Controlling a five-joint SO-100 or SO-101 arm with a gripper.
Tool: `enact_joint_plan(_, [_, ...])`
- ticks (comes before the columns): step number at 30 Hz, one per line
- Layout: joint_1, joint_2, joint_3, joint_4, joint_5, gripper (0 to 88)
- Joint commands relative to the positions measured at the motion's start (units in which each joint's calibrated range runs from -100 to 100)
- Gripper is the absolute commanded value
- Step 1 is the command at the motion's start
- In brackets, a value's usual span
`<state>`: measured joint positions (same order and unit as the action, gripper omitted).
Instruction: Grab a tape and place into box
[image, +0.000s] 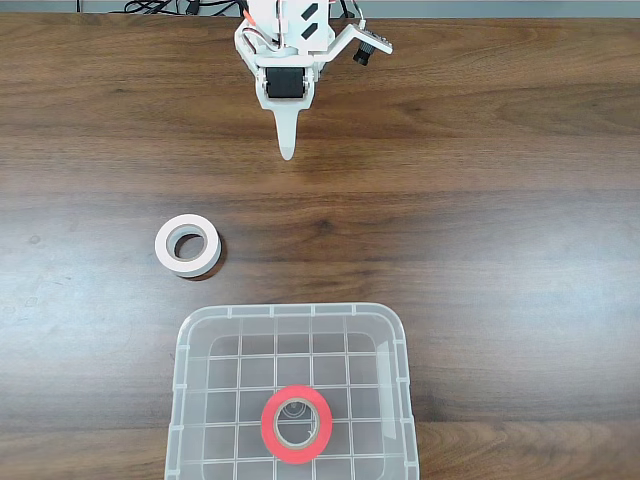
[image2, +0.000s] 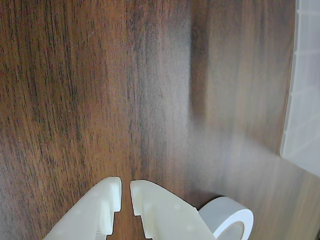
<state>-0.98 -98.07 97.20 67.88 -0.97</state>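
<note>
In the fixed view the red tape (image: 297, 423) lies flat inside the clear box (image: 192, 345), near the bottom edge of the picture; the white tape (image: 188, 244) lies on the brown table (image: 480, 230), just above the box's left corner; the white gripper (image: 288, 150) is at the top, well apart from both; in the wrist view its two fingers (image2: 112, 192) are nearly together, with a thin gap, and hold nothing; the white tape sits beside them.

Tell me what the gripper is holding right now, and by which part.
Nothing is held. The gripper has only a narrow empty gap between its fingers. The red tape lies inside the clear box, and the white tape sits on the table.
</note>
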Motion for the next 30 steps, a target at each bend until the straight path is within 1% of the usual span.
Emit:
enact_joint_plan(1, [0.46, -0.80, -0.71, 0.10, 0.07, 1.3])
enact_joint_plan(30, [0.46, -0.80, -0.71, 0.10, 0.07, 1.3])
